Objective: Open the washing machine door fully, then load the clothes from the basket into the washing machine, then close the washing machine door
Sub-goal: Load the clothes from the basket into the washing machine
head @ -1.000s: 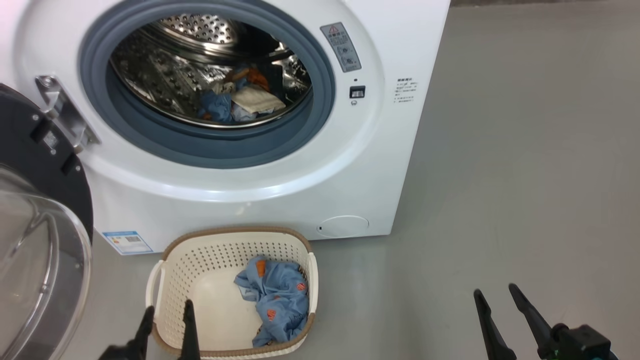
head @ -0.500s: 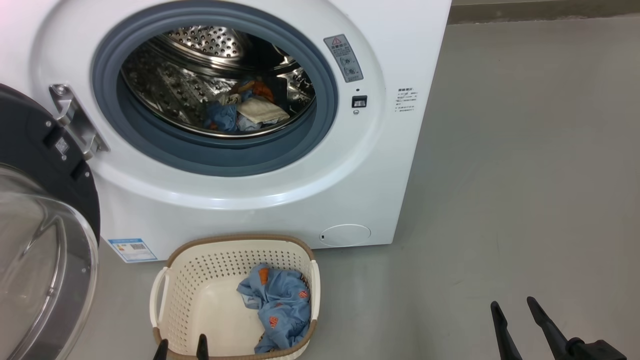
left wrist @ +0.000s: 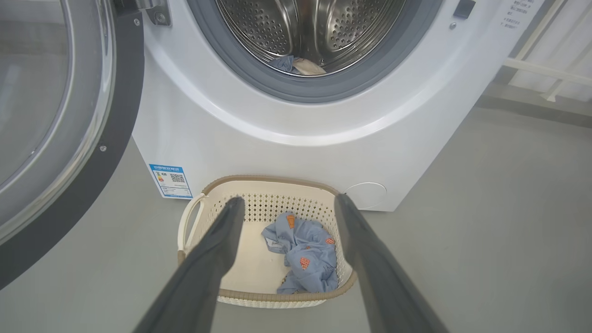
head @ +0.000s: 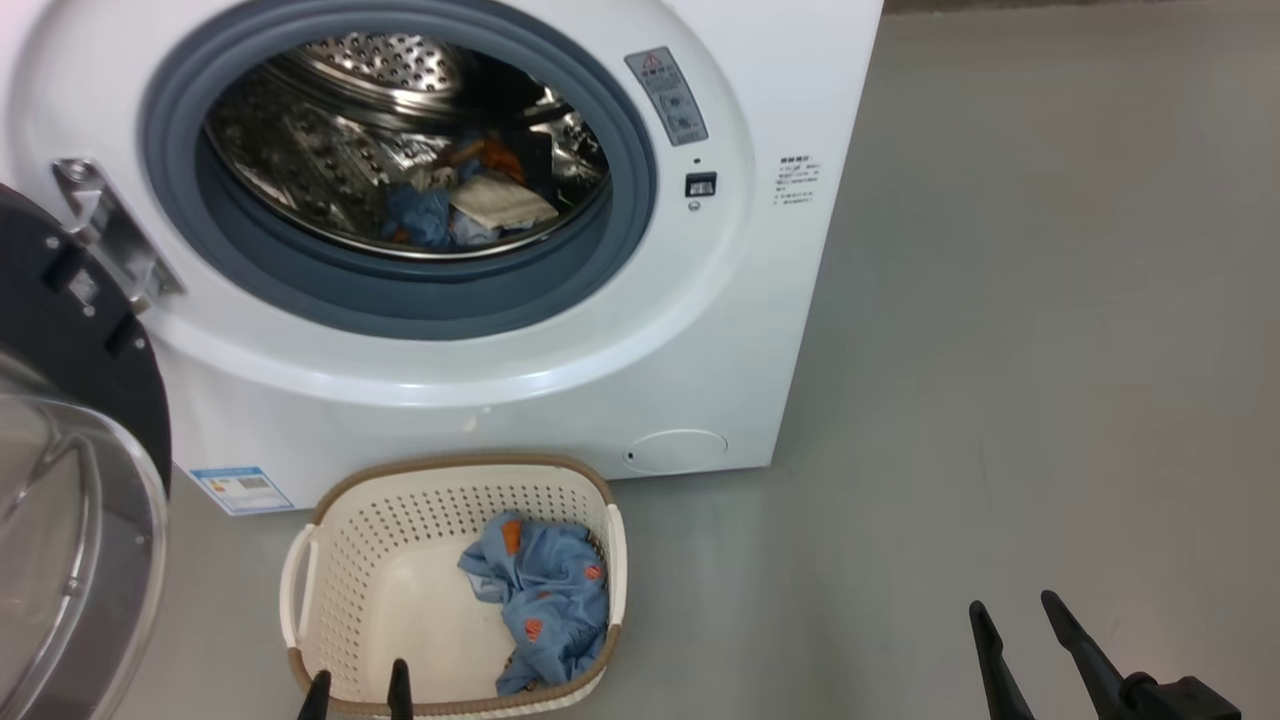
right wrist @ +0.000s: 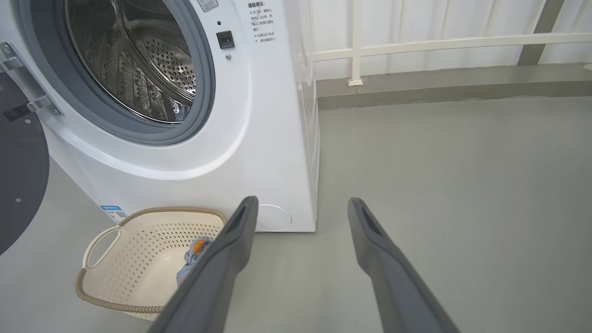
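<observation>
Grey floor (head: 1000, 350) holds basket (head: 460, 462); right wrist view adds railing (right wrist: 439, 44); left tool (head: 360, 672), right tool (head: 1012, 602) gape empty.

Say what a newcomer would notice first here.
A big white front-loading washing machine stands upper left, steel drum exposed with small garments inside. Its round glossy black door with clear glass bowl hangs open at far left. Before it on the grey floor, a cream perforated plastic basket holds one crumpled light-blue garment with orange prints.
</observation>
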Robot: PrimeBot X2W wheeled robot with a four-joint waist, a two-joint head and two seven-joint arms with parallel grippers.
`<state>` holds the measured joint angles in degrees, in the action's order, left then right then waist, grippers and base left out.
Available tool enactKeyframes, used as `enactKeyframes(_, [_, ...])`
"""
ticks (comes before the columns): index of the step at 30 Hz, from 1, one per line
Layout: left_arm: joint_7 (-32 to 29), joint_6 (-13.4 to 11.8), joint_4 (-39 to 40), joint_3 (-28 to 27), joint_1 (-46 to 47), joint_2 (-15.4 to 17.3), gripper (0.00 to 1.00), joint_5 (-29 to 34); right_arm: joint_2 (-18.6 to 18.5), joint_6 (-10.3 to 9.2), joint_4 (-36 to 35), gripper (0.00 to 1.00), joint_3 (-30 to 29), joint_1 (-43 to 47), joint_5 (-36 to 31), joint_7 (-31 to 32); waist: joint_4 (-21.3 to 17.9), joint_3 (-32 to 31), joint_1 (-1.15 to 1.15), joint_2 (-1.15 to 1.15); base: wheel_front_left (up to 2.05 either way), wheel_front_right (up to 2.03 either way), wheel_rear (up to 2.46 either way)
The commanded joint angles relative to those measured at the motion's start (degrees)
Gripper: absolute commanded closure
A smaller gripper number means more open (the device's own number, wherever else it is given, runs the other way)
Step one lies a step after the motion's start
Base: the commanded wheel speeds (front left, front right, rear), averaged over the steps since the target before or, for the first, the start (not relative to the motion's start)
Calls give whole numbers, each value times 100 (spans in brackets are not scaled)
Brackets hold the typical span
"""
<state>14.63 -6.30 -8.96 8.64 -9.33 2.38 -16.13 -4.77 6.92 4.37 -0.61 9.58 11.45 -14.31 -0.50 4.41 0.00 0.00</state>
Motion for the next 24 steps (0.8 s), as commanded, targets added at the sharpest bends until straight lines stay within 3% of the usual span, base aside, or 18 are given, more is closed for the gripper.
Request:
enactKeyframes(1, [37, -30, 136, -197, 267, 50, 0, -86, -57, 57, -158, 0, 156, -188, 36, -69, -79, 147, 0, 0, 0, 0, 0])
enactKeyframes(8, [37, 18, -224, -65, 886, 50, 0, -254, -26, 57, -168, 0, 246, -462, 81, -69, -277, 681, 0, 0, 0, 0, 0])
enactKeyframes(15, [4, 150, -1122, 129, 1726, 62, 0, -296, 20, 57, -143, 0, 381, -789, 163, -69, -509, 1319, 0, 0, 0, 0, 0])
enactKeyframes(24, [-398, 276, -2107, 76, 2931, 409, 0, -281, 77, 57, -113, 0, 588, -1378, 260, -69, -909, 2378, 0, 0, 0, 0, 0])
